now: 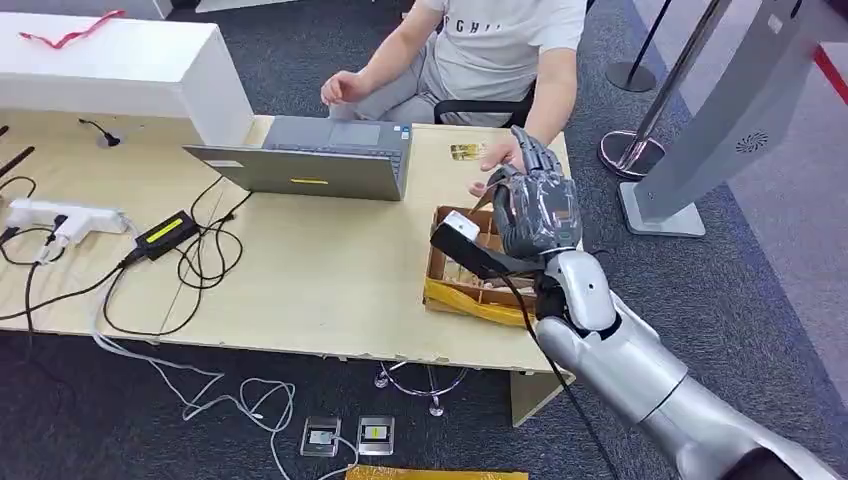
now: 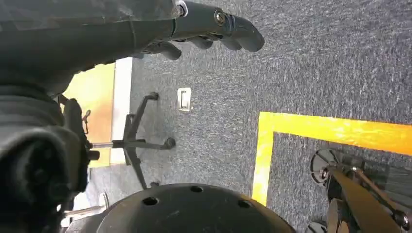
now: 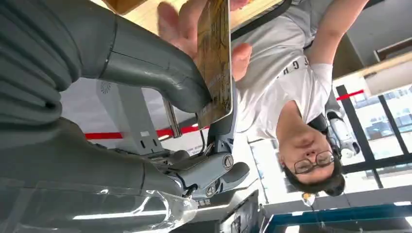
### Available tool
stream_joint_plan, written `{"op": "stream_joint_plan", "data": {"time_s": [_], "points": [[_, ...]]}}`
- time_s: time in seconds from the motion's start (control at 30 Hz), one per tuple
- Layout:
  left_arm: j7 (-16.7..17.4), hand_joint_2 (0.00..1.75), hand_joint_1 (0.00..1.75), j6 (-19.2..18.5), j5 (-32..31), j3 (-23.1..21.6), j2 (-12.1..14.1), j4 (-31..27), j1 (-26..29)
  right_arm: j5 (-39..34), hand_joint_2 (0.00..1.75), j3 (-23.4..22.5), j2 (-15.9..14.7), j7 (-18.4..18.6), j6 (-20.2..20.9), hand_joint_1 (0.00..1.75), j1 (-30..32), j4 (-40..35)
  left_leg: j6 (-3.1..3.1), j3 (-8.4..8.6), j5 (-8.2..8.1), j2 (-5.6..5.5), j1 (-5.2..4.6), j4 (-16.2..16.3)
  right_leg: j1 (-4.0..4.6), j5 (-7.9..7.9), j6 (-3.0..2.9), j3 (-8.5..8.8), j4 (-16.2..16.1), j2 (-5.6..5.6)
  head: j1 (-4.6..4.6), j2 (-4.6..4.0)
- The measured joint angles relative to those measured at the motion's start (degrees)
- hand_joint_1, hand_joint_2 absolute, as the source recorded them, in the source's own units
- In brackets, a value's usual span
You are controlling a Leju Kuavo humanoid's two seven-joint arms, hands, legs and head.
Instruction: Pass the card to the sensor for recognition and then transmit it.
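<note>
With the right robot hand [image 3: 160, 82] pinching the card [image 3: 216, 58] at centre right of the head frame, where the person's hand [image 1: 497, 160] reaches it, loosen only once they grip firmly; left robot hand [image 2: 214, 29] hangs empty.

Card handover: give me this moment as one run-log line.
right hand: pinches card, raised over table edge | person's hand: at card, grasp unclear | left hand: hanging over floor, holds nothing | stage: handover

One laptop [image 1: 318, 158], one cardboard box [image 1: 462, 285], two gold cards [image 1: 466, 152] [image 3: 215, 58], one power strip [image 1: 60, 217], two floor sockets [image 1: 348, 436], one person [image 1: 490, 50].
</note>
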Motion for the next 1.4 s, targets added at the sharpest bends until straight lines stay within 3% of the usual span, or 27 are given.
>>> {"op": "stream_joint_plan", "data": {"time_s": [0.17, 0.2, 0.23, 0.53, 0.87, 1.07, 1.17, 1.3, 1.4], "points": [[0.7, 0.00, 0.00, 0.0, 0.2, 0.0, 0.0, 0.0, 0.0, 0.1, 1.75, 0.0, 0.8, -0.3, -0.2, 1.75, -0.3, 1.9, 0.00, 0.00, 0.00, -0.01, 0.00, 0.0, 0.00, 0.00, 0.00, 0.00, 0.0, -0.01, -0.02, 0.02], [0.9, 0.00, 0.00, 0.2, 0.4, 0.0, 0.0, 0.0, 0.0, 0.1, 1.75, 0.0, 0.9, -0.4, -0.2, 0.10, -0.3, 2.1, 0.00, 0.00, 0.00, -0.01, 0.00, 0.0, 0.00, 0.00, 0.00, 0.00, 0.0, -0.01, 0.00, 0.00], [1.1, 0.00, 0.00, 0.4, 0.5, 0.0, 0.0, 0.0, 0.0, 0.0, 1.75, 0.0, 0.9, -0.6, -0.3, 0.00, -0.4, 2.4, 0.00, 0.01, 0.00, -0.01, 0.00, 0.0, 0.00, 0.00, 0.00, 0.00, 0.0, -0.01, 0.00, 0.00], [1.3, 0.00, 0.00, 1.7, 0.5, 0.0, -0.2, 0.0, 0.0, 1.2, 1.75, 0.0, 1.2, -0.2, -3.0, 0.00, -0.5, 5.3, 0.00, 0.01, 0.00, -0.01, 0.00, 0.0, 0.00, 0.00, 0.00, 0.00, 0.0, -0.01, -0.02, 0.02], [1.0, 0.00, 0.00, 1.4, 0.2, 0.0, -0.2, 0.0, 0.0, 1.2, 1.75, 0.0, 1.0, 1.2, -3.0, 0.00, -0.5, 7.3, 0.00, 0.03, 0.00, 0.00, 0.00, 0.0, 0.00, 0.00, 0.00, -0.02, 0.0, 0.00, 0.00, 0.00], [0.8, 0.00, 0.00, 1.3, 1.4, 0.0, -0.2, 0.0, 0.0, -2.3, 1.75, -2.0, -1.8, 3.8, -3.6, 0.00, -0.5, 7.8, 0.00, 0.07, 0.00, 0.00, -0.02, 0.0, -0.01, 0.00, 0.00, -0.04, -0.1, 0.00, -0.02, 0.00], [1.1, 0.00, 0.00, 1.2, 3.0, 0.0, -0.2, 0.0, 0.1, -7.3, 1.75, -3.8, -4.8, 5.0, -3.9, 0.00, -0.5, 8.2, 0.01, 0.06, -0.01, -0.02, -0.04, 0.0, -0.02, 0.01, 0.01, -0.02, -0.1, -0.01, 0.00, 0.02], [2.1, 0.00, 0.00, 1.4, 5.2, 0.0, -0.3, 0.0, 0.2, -23.3, 1.75, -8.0, -9.0, 5.9, -2.3, 0.00, 0.2, 8.7, 0.02, 0.00, -0.02, -0.02, -0.04, 0.0, -0.03, 0.02, 0.03, 0.00, -0.1, -0.02, 0.00, 0.00], [2.6, 0.00, 0.00, 1.4, 5.7, 0.0, -0.4, 0.0, 0.3, -28.4, 1.75, -10.2, -11.2, 5.9, -1.9, 0.00, 0.6, 9.2, 0.04, 0.02, -0.05, 0.00, -0.04, 0.0, -0.04, 0.02, 0.03, -0.02, -0.1, 0.08, -0.02, 0.00]]}}
